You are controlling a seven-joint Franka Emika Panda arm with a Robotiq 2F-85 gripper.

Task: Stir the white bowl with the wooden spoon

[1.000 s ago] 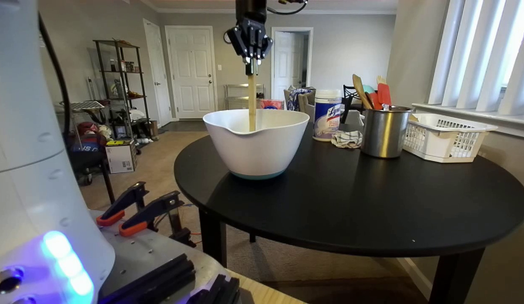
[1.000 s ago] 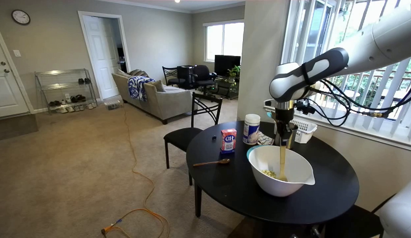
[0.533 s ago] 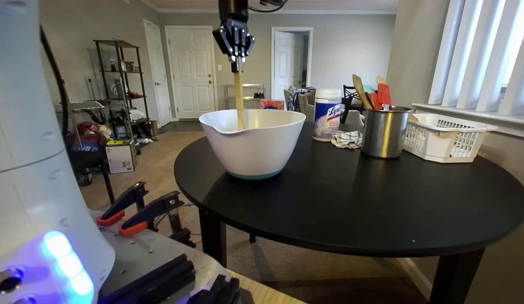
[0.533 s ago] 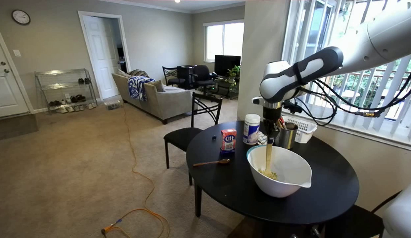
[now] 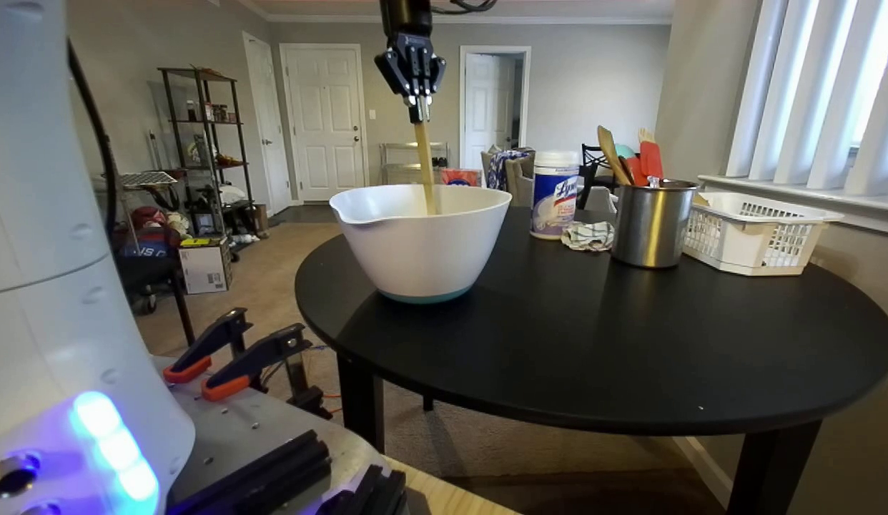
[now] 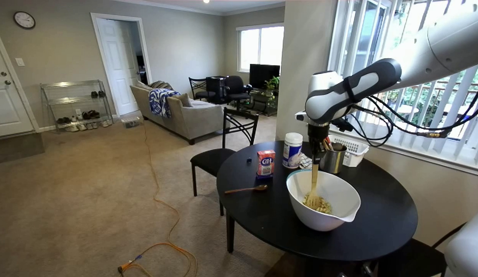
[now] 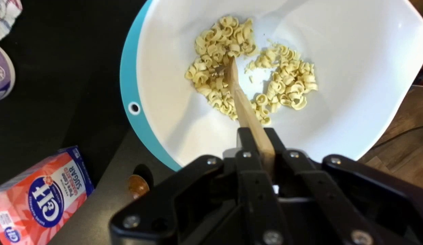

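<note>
The white bowl (image 5: 422, 250) stands on the round black table, its teal rim edge and base showing; its wall (image 6: 320, 221) also shows in the other outside picture. Pale curled pasta (image 7: 290, 81) lies in its bottom in two clumps joined along one side. My gripper (image 5: 419, 111) is above the bowl, shut on the handle of the pale wooden spoon (image 5: 425, 164). In the wrist view the spoon (image 7: 245, 109) runs from between the fingertips down into the pasta, which partly hides its head. The slotted head (image 6: 312, 200) touches the pasta. The spoon leans slightly.
On the black table (image 5: 594, 343) stand a sugar box (image 6: 265, 163), a wipes canister (image 5: 555, 193), a metal utensil cup (image 5: 651, 225) and a white slotted basket (image 5: 744, 229). A crumpled cloth (image 5: 589, 236) and a darker brown spoon (image 6: 246, 189) lie there too.
In an exterior view the gripper and spoon swung left, then partly back right, the spoon now tilting more. The bowl has slid slightly left and turned a little. More pasta shows around the spoon head.
</note>
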